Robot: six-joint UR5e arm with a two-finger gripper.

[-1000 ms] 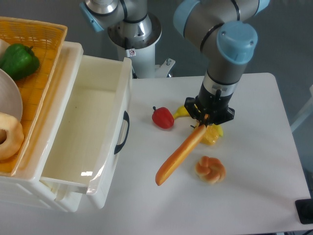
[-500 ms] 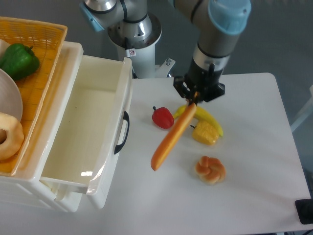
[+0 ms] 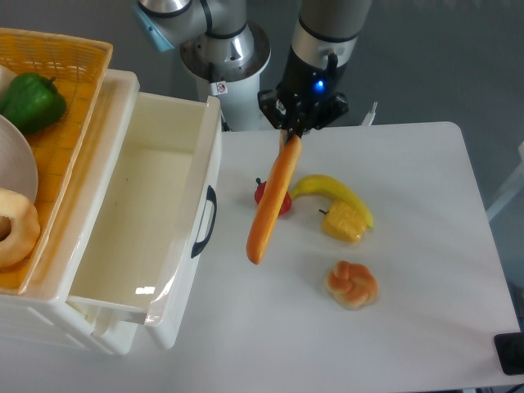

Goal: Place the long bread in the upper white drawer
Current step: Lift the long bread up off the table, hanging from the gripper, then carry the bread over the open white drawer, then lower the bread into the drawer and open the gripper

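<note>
My gripper (image 3: 291,135) is shut on the top end of the long bread (image 3: 273,201), a slim golden-orange stick that hangs down and to the left, lifted above the table. Its lower end hangs just right of the upper white drawer (image 3: 155,270), which stands pulled open with its dark curved handle (image 3: 205,222) facing right. The drawer's inside shows nothing in it.
A red pepper (image 3: 284,204) lies partly behind the bread. A yellow banana (image 3: 333,190), a yellow pepper (image 3: 344,223) and a knotted bun (image 3: 352,283) lie to the right. A yellow woven basket (image 3: 65,90) with a green pepper (image 3: 31,101) sits at the left.
The gripper has carried the long bread up and to the left, away from the banana and yellow pepper, toward the open drawer. The bread now hangs steeper.
</note>
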